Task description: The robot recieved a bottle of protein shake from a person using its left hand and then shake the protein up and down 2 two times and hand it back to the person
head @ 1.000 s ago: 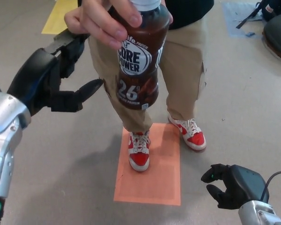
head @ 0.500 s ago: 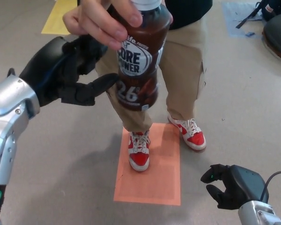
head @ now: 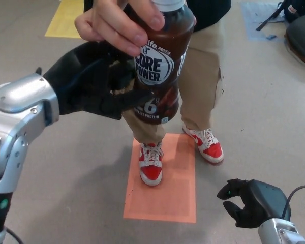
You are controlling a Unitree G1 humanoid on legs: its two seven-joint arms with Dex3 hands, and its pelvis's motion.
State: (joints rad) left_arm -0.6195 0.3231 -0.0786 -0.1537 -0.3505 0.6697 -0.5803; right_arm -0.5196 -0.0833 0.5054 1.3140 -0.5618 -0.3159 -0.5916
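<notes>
— Where is the bottle (head: 160,61) from the left hand (head: 99,81)?

— Right against it, on the hand's inner side. The bottle stands nearly upright, cap end up, long axis running top to bottom. A black finger (head: 134,99) lies across its lower label.

— So the hand has it?

— Fingers are about the lower half, but I cannot tell if they grip firmly. The person's hand (head: 119,23) holds the upper part, just above the robot's.

— And the right hand (head: 249,201)?

— Well apart, low down, fingers curled on nothing. The left is plainly nearer; I judge it only needs to close tight.
</notes>
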